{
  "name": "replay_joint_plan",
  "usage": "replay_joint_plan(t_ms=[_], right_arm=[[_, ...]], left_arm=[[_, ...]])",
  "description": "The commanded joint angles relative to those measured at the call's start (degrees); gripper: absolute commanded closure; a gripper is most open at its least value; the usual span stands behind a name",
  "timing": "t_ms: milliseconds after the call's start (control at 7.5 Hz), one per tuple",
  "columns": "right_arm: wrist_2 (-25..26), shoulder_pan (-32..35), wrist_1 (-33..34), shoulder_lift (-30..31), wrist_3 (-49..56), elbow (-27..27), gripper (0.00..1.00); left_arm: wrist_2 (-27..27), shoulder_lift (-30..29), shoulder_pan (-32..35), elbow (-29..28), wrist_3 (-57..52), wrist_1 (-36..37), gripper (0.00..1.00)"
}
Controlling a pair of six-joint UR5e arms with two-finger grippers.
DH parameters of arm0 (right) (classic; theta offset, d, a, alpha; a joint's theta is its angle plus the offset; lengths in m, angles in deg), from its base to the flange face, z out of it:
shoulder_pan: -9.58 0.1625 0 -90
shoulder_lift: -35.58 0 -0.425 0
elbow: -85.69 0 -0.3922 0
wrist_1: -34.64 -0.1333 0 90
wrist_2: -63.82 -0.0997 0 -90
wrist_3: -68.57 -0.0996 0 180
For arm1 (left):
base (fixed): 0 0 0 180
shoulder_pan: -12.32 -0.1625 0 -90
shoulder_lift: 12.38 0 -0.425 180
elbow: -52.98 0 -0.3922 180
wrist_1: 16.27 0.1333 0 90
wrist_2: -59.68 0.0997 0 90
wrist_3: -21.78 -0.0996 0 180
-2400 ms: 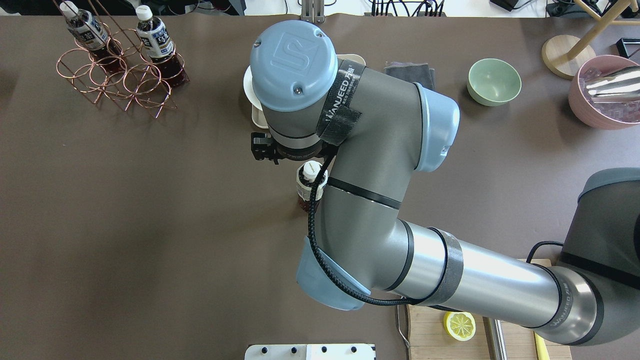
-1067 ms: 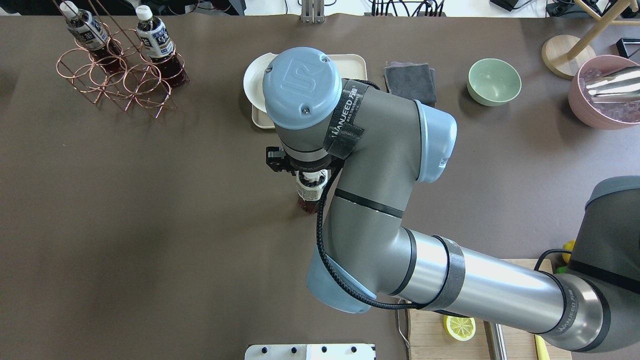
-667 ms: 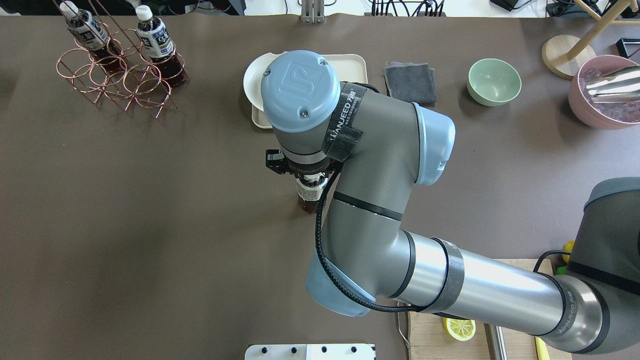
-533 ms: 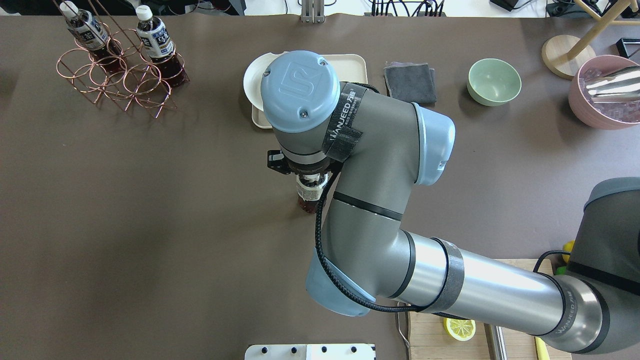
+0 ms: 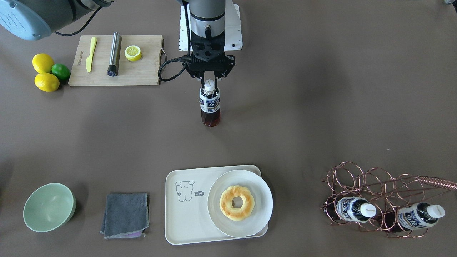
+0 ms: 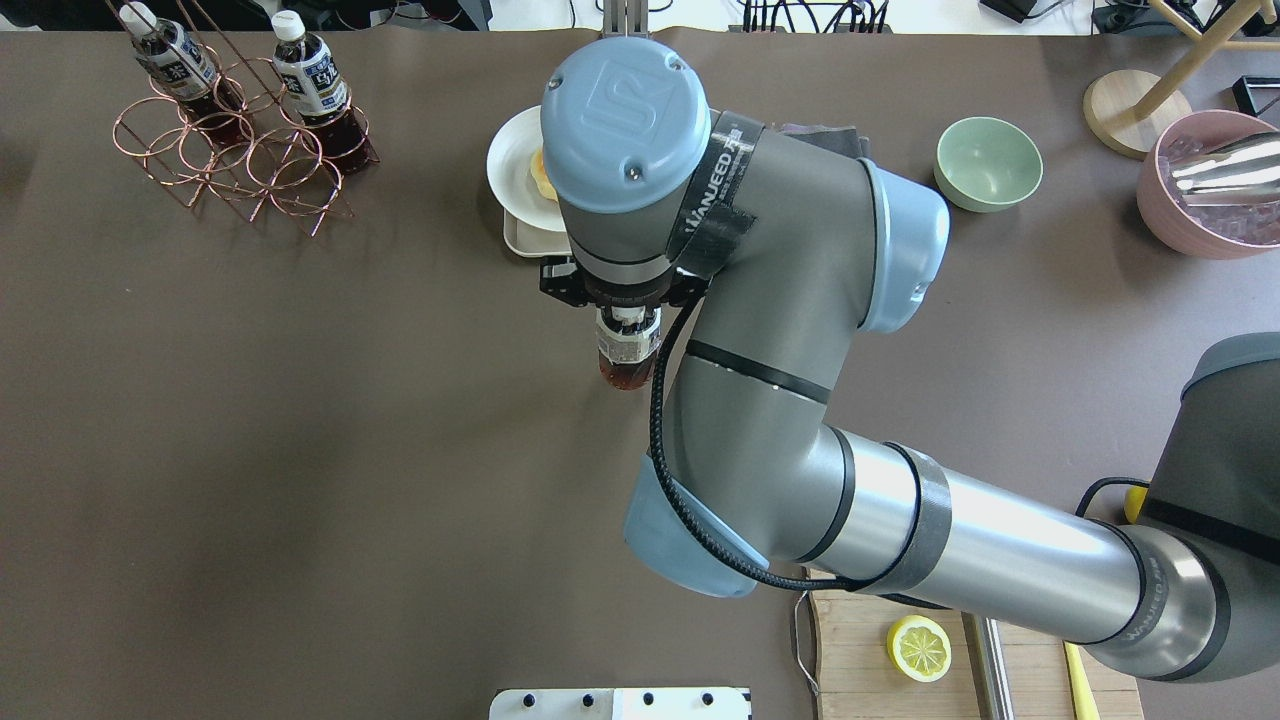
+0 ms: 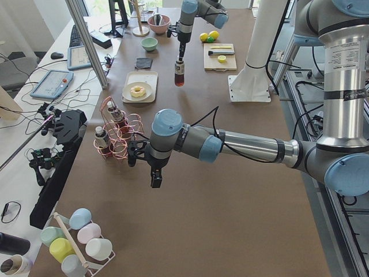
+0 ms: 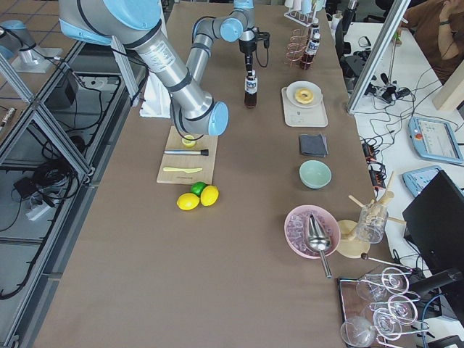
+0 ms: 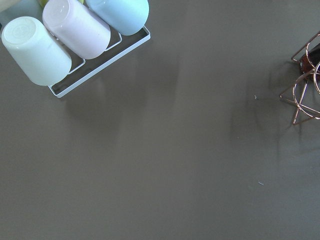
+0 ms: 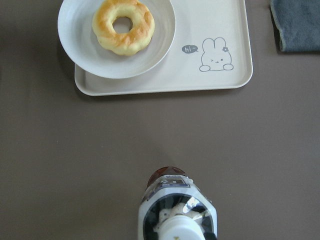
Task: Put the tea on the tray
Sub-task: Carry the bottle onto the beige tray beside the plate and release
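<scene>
Counting bottles: three of tea. One, the tea (image 5: 210,107), is upright under the right gripper (image 5: 209,82); two other bottles (image 5: 351,210) lie in the copper wire rack (image 5: 360,178).

One tray (image 5: 185,221), carrying one white plate (image 5: 257,214) that overhangs its rim, with one doughnut (image 5: 236,202) on the plate. One grey cloth (image 5: 125,214) and one green bowl (image 5: 49,207) sit beside the tray.

Right arm: forearm reaches in over the table, wrist vertical, gripper pointing straight down. Its fingers are clamped on the tea at the white cap. The tea is over bare tabletop mid-table, well apart from the tray. Cannot tell whether its base touches the table.

Left arm: stretched out well above the table, wrist bent down, left gripper (image 7: 155,178) pointing at bare table just beside the rack. Seen only from the side, so cannot tell whether it is parted or closed.
</scene>
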Motion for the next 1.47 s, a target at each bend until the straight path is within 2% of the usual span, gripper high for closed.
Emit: replay_joint_plan(t_ms=[0, 133, 267, 533, 667, 933, 1067, 1333], right_arm=[[-7.7, 9.7, 0.0, -1.7, 4.6, 0.0, 1.00], [-12.1, 14.3, 0.0, -3.4, 9.7, 3.3, 1.00], [-12.5, 16.8, -1.4, -4.8, 13.7, 8.4, 1.00], [-15.8, 21.7, -14.6, -5.7, 16.9, 22.7, 1.00], [-16.0, 23.7, -17.2, -9.1, 20.6, 30.5, 1.00], [-15.9, 24.1, -17.4, -10.0, 24.0, 35.1, 1.00], [-15.6, 23.2, -19.9, -9.7, 23.9, 36.2, 1.00], [-15.4, 22.2, -20.7, -9.1, 23.8, 36.4, 1.00]], left_arm=[[0.0, 0.0, 0.0, 0.0, 0.0, 0.0, 0.03], [0.0, 0.0, 0.0, -0.1, 0.0, 0.0, 0.03], [0.0, 0.0, 0.0, 0.2, 0.1, 0.0, 0.03], [0.0, -0.8, -0.1, -0.4, 0.1, 0.1, 0.03], [0.0, -1.0, -0.2, -0.4, 0.1, 0.1, 0.03], [0.0, -1.6, -0.3, -0.6, 0.2, 0.2, 0.03], [0.0, -1.8, -0.3, -0.8, 0.3, 0.2, 0.03], [0.0, -2.5, -0.4, -1.2, 0.3, 0.2, 0.03]])
